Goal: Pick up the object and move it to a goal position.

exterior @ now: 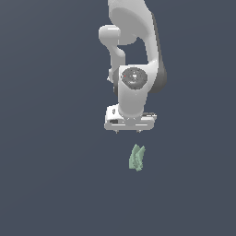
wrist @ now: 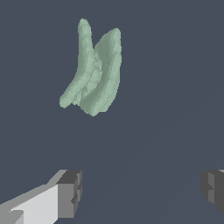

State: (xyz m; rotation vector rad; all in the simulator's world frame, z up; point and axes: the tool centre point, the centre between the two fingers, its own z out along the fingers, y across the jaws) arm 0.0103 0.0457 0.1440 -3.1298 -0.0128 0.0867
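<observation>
The object [exterior: 137, 158] is a small pale green, faceted, elongated lump lying on the dark grey surface, just below the arm in the exterior view. It also shows in the wrist view [wrist: 94, 72], with two ridged lobes. My white gripper [exterior: 128, 131] hangs above the surface, apart from the object and slightly toward the exterior view's left of it. In the wrist view the gripper [wrist: 140, 192] is open and empty; its two dark grey fingertips [wrist: 70, 192] stand wide apart, and the object lies beyond them, not between them.
A flat dark grey surface [exterior: 46, 184] fills both views. The white arm [exterior: 133, 50] rises toward the top of the exterior view. No other objects show.
</observation>
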